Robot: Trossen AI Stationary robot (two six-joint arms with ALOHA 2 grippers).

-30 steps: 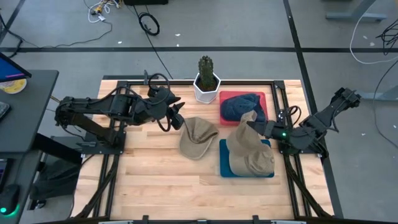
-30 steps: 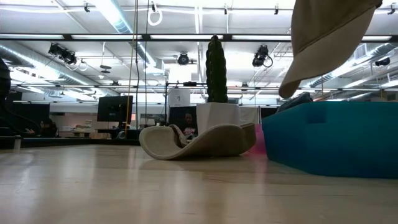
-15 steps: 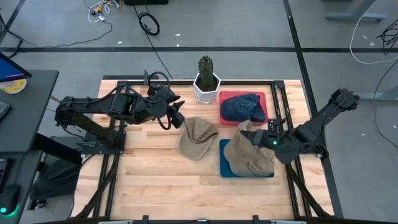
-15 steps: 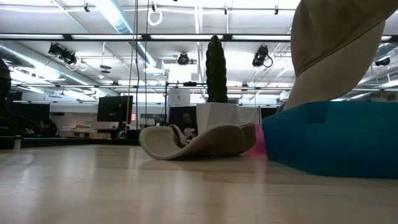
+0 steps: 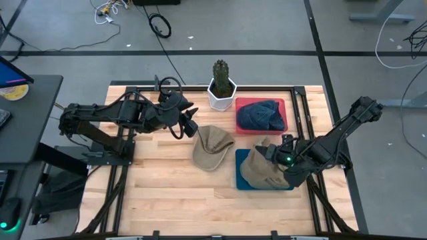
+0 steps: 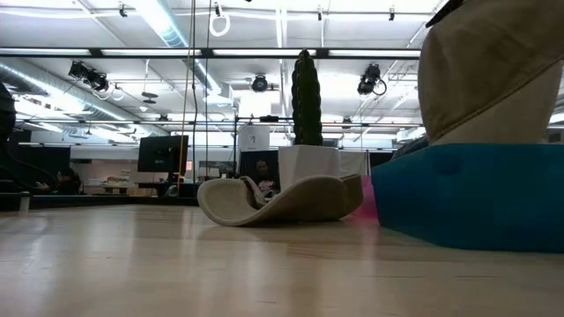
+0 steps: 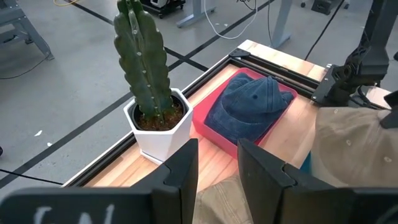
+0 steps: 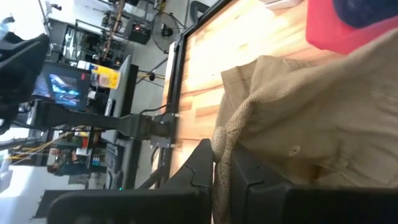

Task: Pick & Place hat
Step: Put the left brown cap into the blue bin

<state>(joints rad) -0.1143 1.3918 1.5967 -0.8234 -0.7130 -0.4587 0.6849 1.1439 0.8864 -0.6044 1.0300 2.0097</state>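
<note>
**Right hand lowers a soft tan hat onto the blue tray**

Right hand is closed tight on a fold of the tan hat, which rests on the blue tray. It looks light and floppy (cloth, not fragile), so a pinch at the brim or crown seems best. Left hand hovers half-open, holding nothing, near a second tan hat on the bench.

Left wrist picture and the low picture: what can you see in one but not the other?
Only the left wrist view shows the blue hat lying in the red tray. Only the low view shows the ceiling lights and the teal tray from the side. Both show the cactus in its white pot and tan hat fabric.
</note>
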